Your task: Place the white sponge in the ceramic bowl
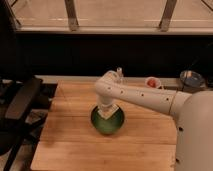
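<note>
The ceramic bowl (107, 125) is round, glossy green, and stands on the wooden table near its middle. My gripper (107, 111) points down over the bowl's back half, just inside its rim. It is shut on the white sponge (111, 110), a small whitish pad at its tip, held low in the bowl's opening. The arm reaches in from the right and hides the bowl's far rim.
A small clear bottle (119, 72) stands at the table's back edge behind the arm. A white cup with red contents (151, 82) and a bluish-grey dish (191, 78) are at the back right. A black chair (20, 100) stands left of the wooden table (65, 145).
</note>
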`<state>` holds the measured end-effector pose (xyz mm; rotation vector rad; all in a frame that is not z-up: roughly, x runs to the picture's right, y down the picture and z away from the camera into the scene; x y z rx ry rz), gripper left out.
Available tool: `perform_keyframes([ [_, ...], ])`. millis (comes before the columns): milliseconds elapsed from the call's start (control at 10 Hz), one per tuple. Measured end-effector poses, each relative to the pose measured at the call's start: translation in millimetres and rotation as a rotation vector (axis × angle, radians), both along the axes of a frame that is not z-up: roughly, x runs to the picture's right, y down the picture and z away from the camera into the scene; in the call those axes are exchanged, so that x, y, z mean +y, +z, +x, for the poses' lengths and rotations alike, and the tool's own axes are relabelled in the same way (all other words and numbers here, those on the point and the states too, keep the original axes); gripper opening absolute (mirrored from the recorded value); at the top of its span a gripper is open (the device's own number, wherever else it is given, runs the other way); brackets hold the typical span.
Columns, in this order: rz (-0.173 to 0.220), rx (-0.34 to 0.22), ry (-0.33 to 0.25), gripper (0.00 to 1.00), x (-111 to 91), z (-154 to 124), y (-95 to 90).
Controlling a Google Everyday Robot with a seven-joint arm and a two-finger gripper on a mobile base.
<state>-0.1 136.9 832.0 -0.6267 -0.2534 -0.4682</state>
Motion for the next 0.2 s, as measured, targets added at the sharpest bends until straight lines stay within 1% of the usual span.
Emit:
perform_keyframes([
  [100,-0.006,0.006,-0.001,0.80,0.7,3.2,0.3],
  [200,-0.009,0.008,-0.002,0.80,2.5,0.6,0.0],
])
